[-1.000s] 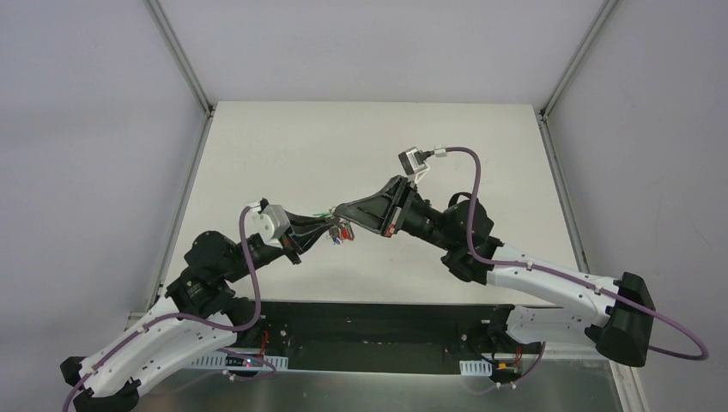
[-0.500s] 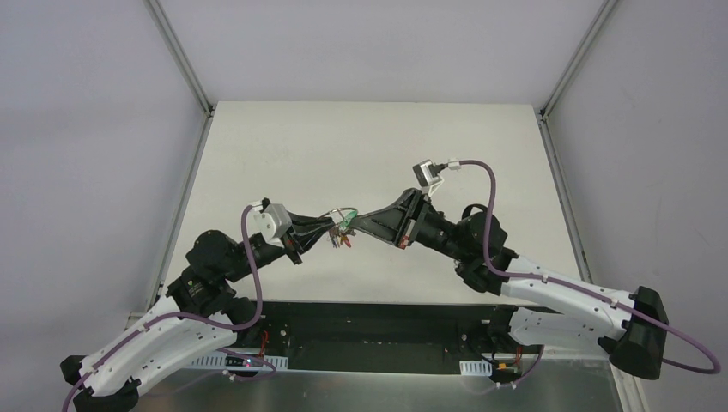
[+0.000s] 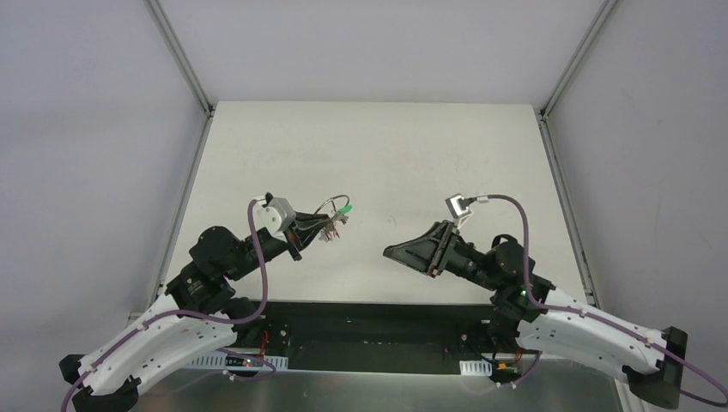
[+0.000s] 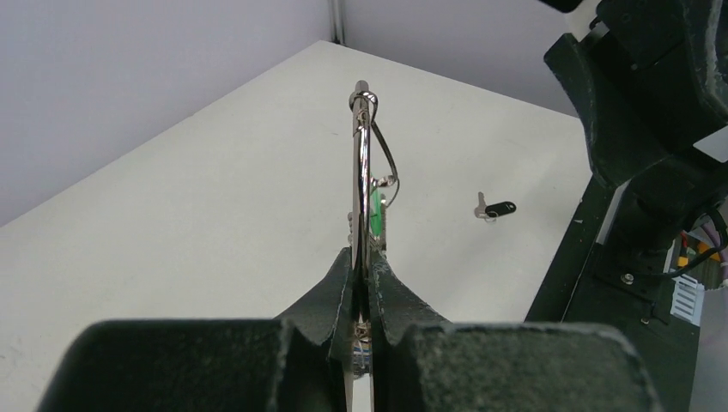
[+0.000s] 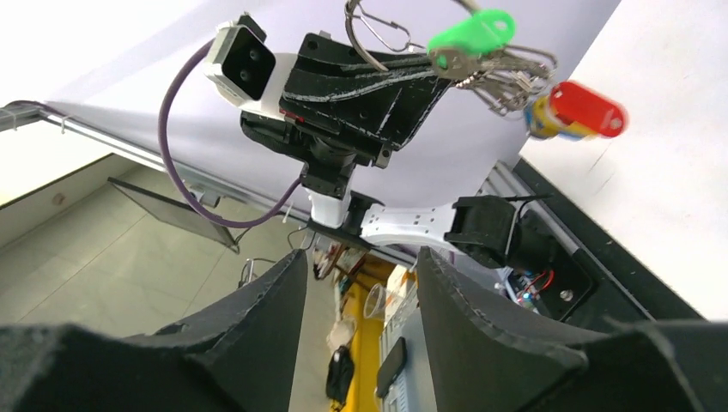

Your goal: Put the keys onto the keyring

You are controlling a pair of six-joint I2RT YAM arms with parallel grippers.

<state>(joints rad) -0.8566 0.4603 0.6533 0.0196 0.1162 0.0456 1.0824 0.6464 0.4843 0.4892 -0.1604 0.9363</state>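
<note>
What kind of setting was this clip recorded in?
Probably a lab robot workcell, not a home: a white table boxed in by plain grey panels on metal frame posts, with the left arm and right arm mounted at its near edge.

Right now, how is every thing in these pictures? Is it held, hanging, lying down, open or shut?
left end effector: shut, pinching the keyring.
right end effector: open, empty, away from the keys.
keyring: held up in the air, off the table.
green key: hanging with the keyring's bunch, in the air.
red key: hanging in the same bunch.
black key: lying loose on the table, not on the keyring.
</note>
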